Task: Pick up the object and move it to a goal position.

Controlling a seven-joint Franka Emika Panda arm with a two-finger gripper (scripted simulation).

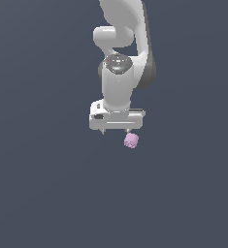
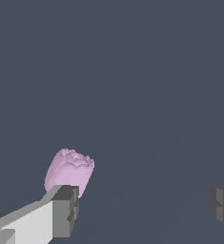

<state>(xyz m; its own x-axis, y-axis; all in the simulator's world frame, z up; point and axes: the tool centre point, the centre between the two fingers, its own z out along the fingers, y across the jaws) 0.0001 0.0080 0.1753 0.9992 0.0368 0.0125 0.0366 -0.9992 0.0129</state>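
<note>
We see the white gripper point(image 1: 116, 131) pointing down from the arm point(image 1: 122, 38) over a plain dark grey floor point(image 1: 42, 193), its jaws spread wide apart with nothing between them. The pink-lilac block point(image 1: 131, 140) sits at about five o'clock from the gripper's middle, just beside the fingertip on the exterior view's right. In the wrist view, the block point(image 2: 68, 171) lies just behind one grey finger pad point(image 2: 65, 211), outside the gap, while the other pad point(image 2: 221, 204) stands well apart. We see no containers anywhere.
</note>
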